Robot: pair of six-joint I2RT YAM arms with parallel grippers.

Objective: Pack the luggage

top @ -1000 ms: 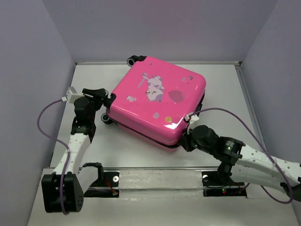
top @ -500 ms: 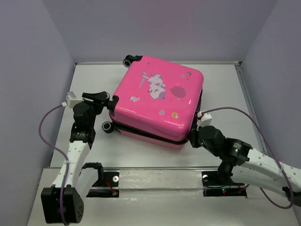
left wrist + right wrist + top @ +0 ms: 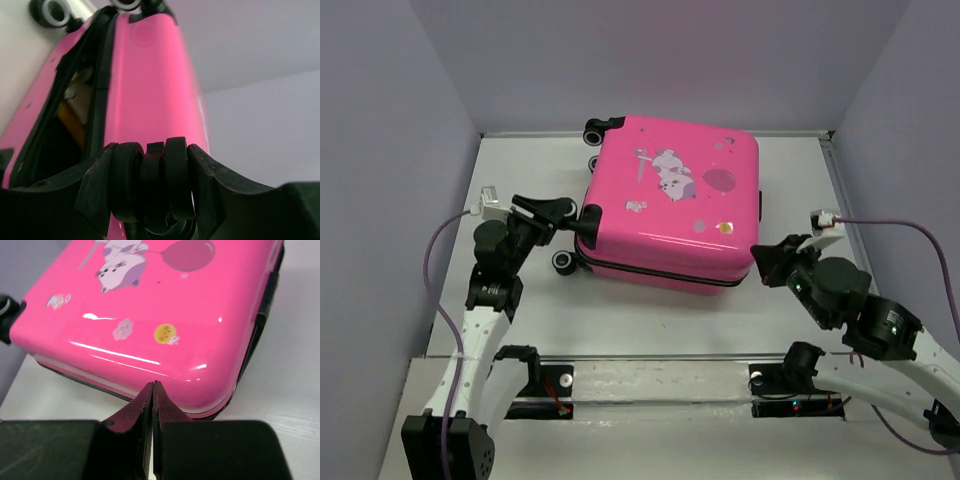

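- The small hot-pink hard-shell suitcase with the cartoon animal and balloon print (image 3: pixel 670 215) lies flat, printed side up, toward the back middle of the pale grey surface (image 3: pixel 640 320). Its wheels point to my left.
- My left jaws are clamped on a black double caster wheel (image 3: pixel 150 182) at the near-left corner of the top shell. The left wrist view shows the wheel wedged between both fingers.
- My right jaws are pressed together with nothing visible between them. Their tips are at the near-right corner, right by the dark zip seam. I cannot tell whether they touch it.
- In the left wrist view the seam gapes at the wheel end, showing dark lining and something tan inside, so I judge the case is not yet sealed.
- I expect the shell to be stiff and glossy. The jaws would skate off it, and the body is far too wide for them to span.
- I judge it light enough to slide and turn across the surface, but awkward to lift with one arm.
- The better holds are the parts that stick out: the wheels, the lid's edge at the seam, and any zip pull.
- The wheel gives a firm bite, but it can swivel, so I would expect the case to pivot around that grip when pushed.
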